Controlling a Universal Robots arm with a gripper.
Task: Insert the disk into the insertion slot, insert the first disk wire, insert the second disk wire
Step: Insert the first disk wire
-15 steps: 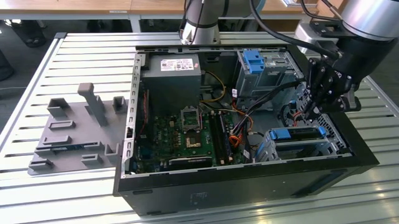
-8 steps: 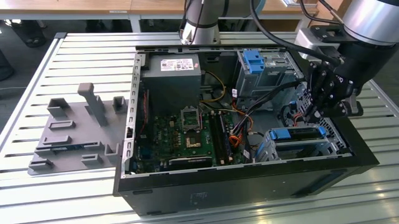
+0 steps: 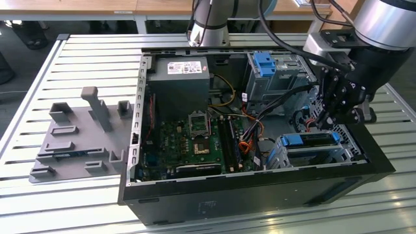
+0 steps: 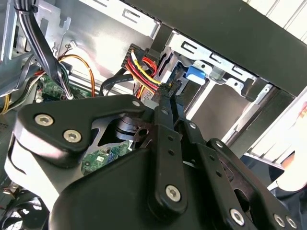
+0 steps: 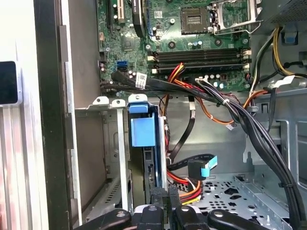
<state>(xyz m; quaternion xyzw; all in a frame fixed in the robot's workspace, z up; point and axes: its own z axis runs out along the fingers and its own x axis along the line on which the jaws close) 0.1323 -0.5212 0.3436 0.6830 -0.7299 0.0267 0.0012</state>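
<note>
Open PC case on slatted table. Arm reaches in from the exterior view's right, and the tool is low over the slot at the case's near corner on that side.

Disk is already in the slot. From outside only its blue carrier strip shows; the label is hidden. In the first wrist view the disk sits edge-on between the slot's grey walls, blue tab toward the motherboard.

In both wrist views the tool is at the disk's rear edge, fingers nearly together. They look clamped on a small black plug where the red-yellow wires end. The plug is mostly covered by the fingertips, so whether it is seated can't be made out. In the second wrist view the tool body blocks most of the frame, with the wires running into its tip and the slot behind.

Black cable with a blue-tabbed end lies free just beside the wires, apart from the disk. Thick black loom crosses above it, cut off at the frame edge.

Grey fixture sits on the table at the exterior view's left, well apart.
</note>
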